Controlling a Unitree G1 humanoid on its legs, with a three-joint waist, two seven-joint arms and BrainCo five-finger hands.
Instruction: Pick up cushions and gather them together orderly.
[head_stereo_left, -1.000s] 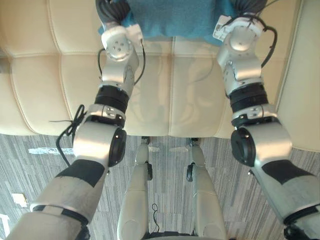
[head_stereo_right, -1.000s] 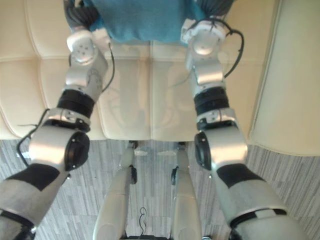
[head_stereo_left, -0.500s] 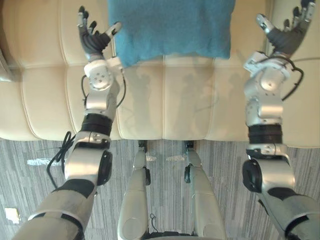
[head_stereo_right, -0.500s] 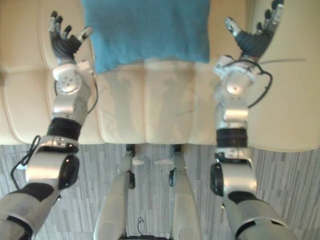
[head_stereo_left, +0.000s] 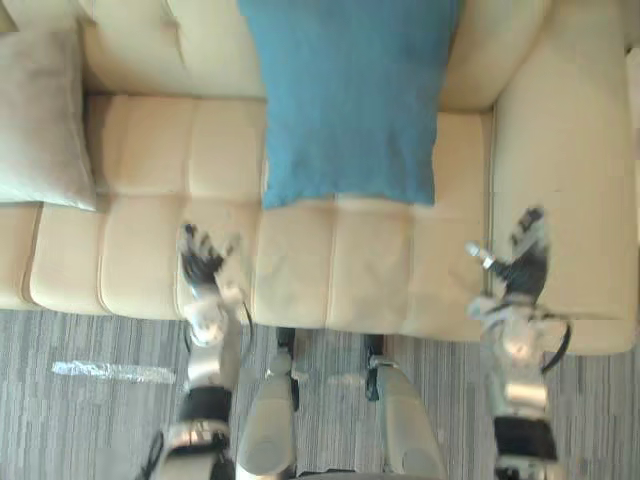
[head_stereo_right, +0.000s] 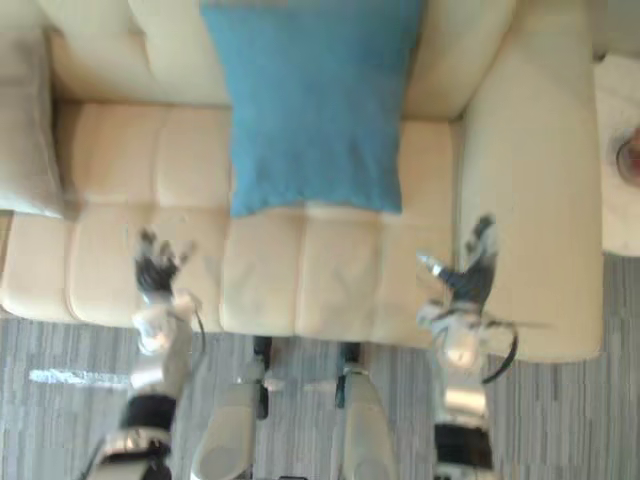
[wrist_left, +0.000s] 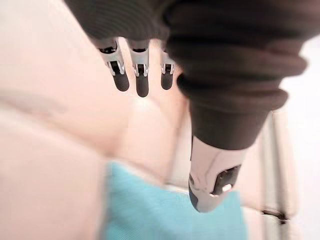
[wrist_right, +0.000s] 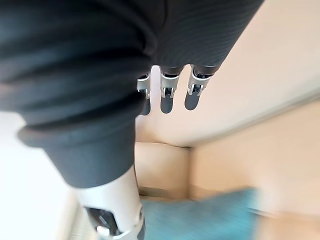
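I have let go of the blue cushion (head_stereo_left: 348, 100). My left hand (head_stereo_left: 203, 265) has drawn back to seven o'clock of it, my right hand (head_stereo_left: 520, 268) to five o'clock, fingers spread.

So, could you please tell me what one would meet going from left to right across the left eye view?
Pale grey cushion → left robot hand → blue cushion → right robot hand.
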